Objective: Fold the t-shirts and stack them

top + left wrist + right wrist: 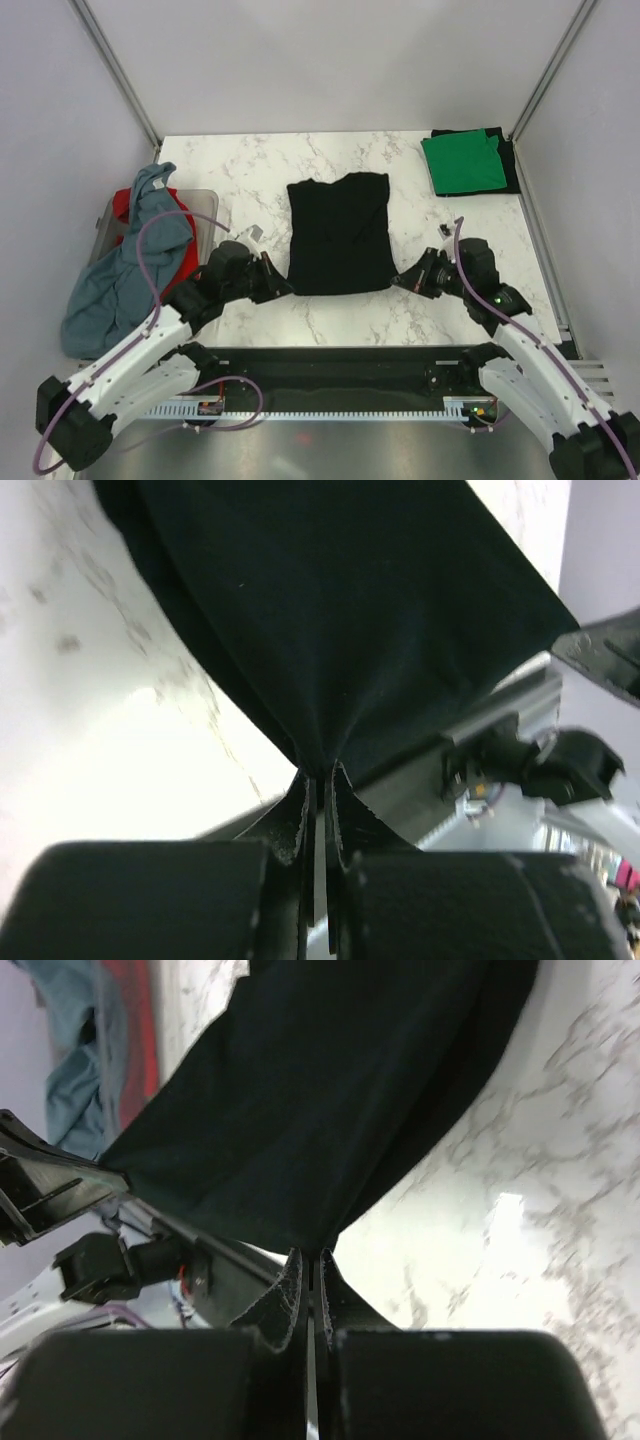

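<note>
**Both near corners pinched, black shirt set up for the lengthwise fold**

I have the plain black cotton t-shirt (338,232) in the middle of the white marble-patterned table (250,170), narrowed to a tall rectangle, its near edge held up off the surface. The left gripper (283,288) is clamped on its near left corner and the right gripper (397,283) on its near right corner. Each wrist camera shows the jaws pressed together with a tuft of black cloth drawn taut out of them.

Holding both hem corners at once makes sense to me. Lifted together, they should keep the edge straight so it can carry toward the collar without twisting.

The folded green cotton t-shirt (462,162) sits at the far right corner, well apart from my working space. It rests on a dark folded garment (510,160), probably another shirt, though it is too small to be sure. That is the stack.

On the left, the crumpled grey-blue t-shirt (125,265) drapes over the translucent grey plastic bin (205,205). The red t-shirt (125,205) is beneath it, and both are waiting. I judge the job roughly half done.
</note>
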